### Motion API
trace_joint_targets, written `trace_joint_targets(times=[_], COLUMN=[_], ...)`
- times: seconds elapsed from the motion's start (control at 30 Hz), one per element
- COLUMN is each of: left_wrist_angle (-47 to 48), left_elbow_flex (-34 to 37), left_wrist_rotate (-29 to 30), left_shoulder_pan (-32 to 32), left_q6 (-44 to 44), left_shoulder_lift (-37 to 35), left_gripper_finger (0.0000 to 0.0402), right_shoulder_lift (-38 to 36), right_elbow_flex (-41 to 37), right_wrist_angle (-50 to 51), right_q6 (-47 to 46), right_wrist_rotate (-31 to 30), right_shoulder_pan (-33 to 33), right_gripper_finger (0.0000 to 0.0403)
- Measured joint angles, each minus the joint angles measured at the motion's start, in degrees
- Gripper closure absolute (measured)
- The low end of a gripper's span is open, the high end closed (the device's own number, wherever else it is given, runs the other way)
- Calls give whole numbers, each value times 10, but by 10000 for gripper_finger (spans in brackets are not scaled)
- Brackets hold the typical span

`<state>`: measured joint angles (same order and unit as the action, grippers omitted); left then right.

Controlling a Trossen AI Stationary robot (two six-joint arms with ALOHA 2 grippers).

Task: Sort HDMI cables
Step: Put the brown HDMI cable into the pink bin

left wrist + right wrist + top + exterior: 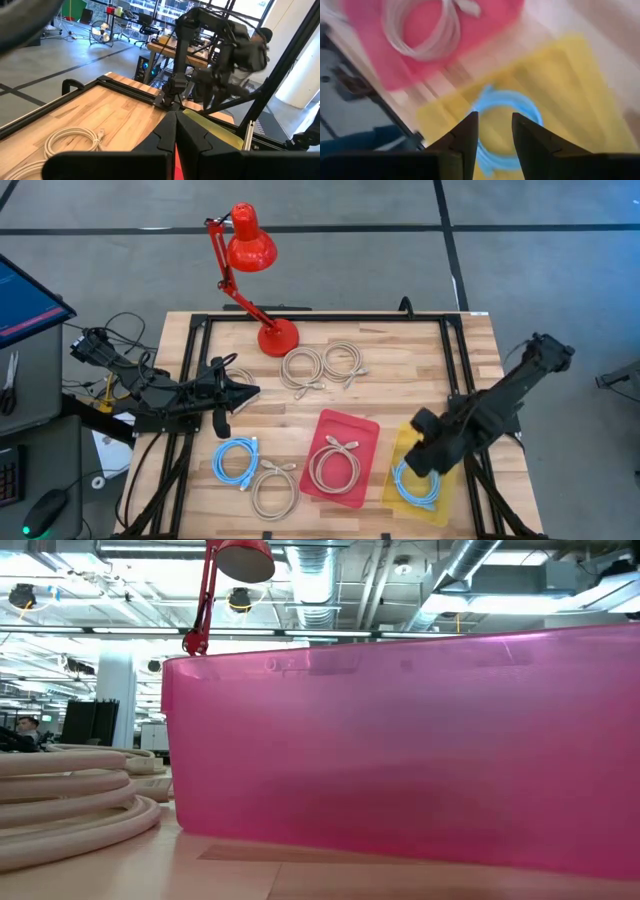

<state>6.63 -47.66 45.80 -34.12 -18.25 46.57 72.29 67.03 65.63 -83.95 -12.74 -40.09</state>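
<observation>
Right claw (492, 131) released above blue cable (506, 127) (in yellow tray (580, 90)), left claw (243, 392) clenched

5 beige coils (302, 369), 2 blue coils (235, 459), 2 bins (365, 430), 1 lamp (250, 250), prob. 1 monitor (25, 300).

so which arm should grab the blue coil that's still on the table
Left, probably. Its gripper sits just above the loose blue coil on that side. The right gripper hangs open over the yellow tray, across the pink tray.
</observation>
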Motion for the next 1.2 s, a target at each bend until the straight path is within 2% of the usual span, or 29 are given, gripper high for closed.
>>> trace_joint_targets(times=[0.3,0.47,0.67,0.8,0.87,1.07,1.2], left_wrist_angle=[0,0,0,0,0,0,0], left_elbow_flex=[0,0,0,0,0,0,0], left_wrist_rotate=[0,0,0,-2,-2,-1,-1], left_shoulder_pan=[0,0,0,0,0,0,0], left_q6=[0,0,0,0,0,0,0], left_shoulder_lift=[0,0,0,0,0,0,0], left_gripper_finger=[394,394,394,394,394,394,394], right_shoulder_lift=[-26,-16,9,40,58,125,169], right_elbow_flex=[2,2,1,2,2,2,2], right_wrist_angle=[-147,-184,-178,-183,-186,-191,-221], right_q6=[300,418,497,516,521,541,559], right_wrist_rotate=[-7,-7,-1,21,40,39,39], right_shoulder_pan=[111,179,254,300,324,379,409], right_gripper_finger=[301,301,300,293,278,212,186])
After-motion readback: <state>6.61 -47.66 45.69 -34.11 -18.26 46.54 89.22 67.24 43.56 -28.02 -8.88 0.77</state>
